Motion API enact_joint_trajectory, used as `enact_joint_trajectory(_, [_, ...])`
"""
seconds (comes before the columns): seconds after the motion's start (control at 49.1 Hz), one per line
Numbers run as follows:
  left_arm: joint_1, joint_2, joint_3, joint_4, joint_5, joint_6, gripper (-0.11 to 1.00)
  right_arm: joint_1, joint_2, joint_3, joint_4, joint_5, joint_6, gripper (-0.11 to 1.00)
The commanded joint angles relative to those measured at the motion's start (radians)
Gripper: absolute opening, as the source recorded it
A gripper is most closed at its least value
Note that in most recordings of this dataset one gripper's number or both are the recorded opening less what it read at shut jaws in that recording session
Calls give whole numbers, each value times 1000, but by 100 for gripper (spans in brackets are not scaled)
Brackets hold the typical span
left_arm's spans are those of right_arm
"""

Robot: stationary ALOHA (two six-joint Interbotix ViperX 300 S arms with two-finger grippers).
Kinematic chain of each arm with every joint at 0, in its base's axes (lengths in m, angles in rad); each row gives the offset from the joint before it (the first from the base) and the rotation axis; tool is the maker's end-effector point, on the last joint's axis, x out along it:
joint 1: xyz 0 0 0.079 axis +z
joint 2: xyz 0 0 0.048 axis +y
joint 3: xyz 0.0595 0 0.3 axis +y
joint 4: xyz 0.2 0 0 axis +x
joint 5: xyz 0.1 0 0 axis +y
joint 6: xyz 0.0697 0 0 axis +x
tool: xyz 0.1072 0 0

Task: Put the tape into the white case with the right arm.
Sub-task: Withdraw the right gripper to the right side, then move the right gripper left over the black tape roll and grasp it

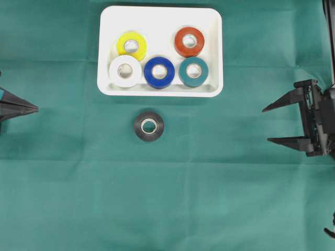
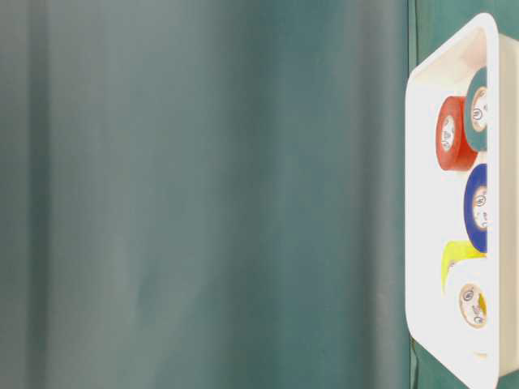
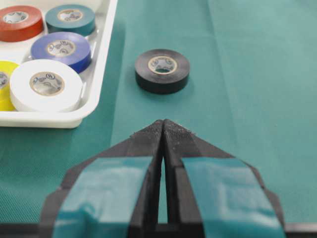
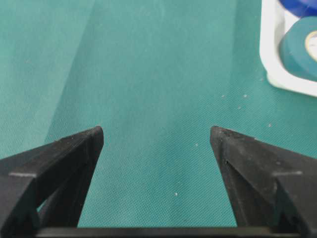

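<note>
Black tape roll (image 1: 148, 126) lies flat on the green cloth (image 1: 220, 183), glossy dark band, pale core ring showing, just below the white case (image 1: 159, 15) and clear of its rim. The case holds five rolls lying flat: yellow (image 1: 131, 45), red (image 1: 189, 42), white (image 1: 125, 71), blue (image 1: 159, 72), teal (image 1: 193, 71). Right gripper (image 1: 268, 124) sits at the right edge, well apart from the tape, fingers spread wide, nothing between them. Left gripper (image 3: 163, 122), teal-banded, has its tips pressed together, empty.
</note>
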Motion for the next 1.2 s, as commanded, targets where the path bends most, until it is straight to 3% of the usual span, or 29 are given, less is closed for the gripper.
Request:
enact_joint_trajectory(0.0, [3,9,-11,-2,-5,2,0,5,51,-40,-2,-21,-6,59])
enact_joint_trajectory(0.53, [2,9,-11,-2,-5,2,0,20,448,-291,-18,-109,-51,60])
enact_joint_trajectory(1.182, [3,9,-11,-2,-5,2,0,20,838,-666,-21,-107,-49,61])
